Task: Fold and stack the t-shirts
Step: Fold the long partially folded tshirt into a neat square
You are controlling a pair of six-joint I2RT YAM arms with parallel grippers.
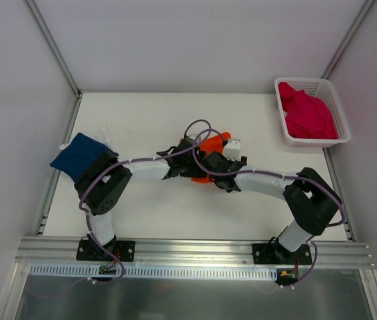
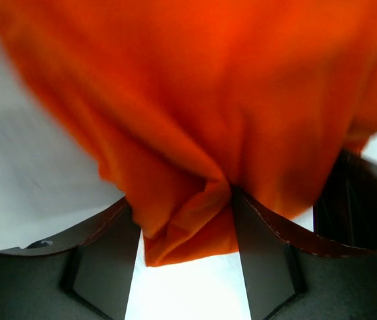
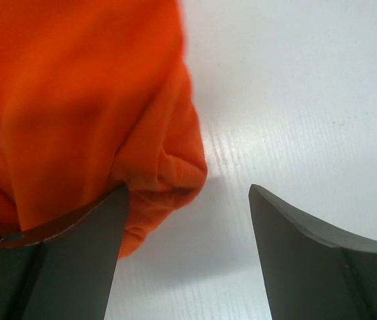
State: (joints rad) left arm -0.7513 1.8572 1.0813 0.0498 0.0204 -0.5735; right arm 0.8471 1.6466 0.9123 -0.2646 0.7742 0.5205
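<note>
Nearest us, the left tool [image 2: 182,197] is half open around a bunched fold of the orange t-shirt [image 2: 208,80], cloth filling the gap between its jaws. The right tool [image 3: 188,188], at that shirt's right edge, stands wide: only one finger touches the cloth, and bare bench [image 3: 295,100] shows between its jaws. The orange t-shirt lies crumpled mid-bench under both tools, so we judge the step in hand to be taking hold of it to spread it for folding, with neither hold made yet. Next we would want the right tool shifted onto the cloth edge and both closed, then drawn apart to flatten the shirt. Well left of the orange t-shirt, the navy t-shirt [image 1: 78,155] lies as a compact folded square. Beyond the orange t-shirt, far to its right, the magenta t-shirt [image 1: 307,117] sits heaped in the white basket [image 1: 344,130], unfolded
</note>
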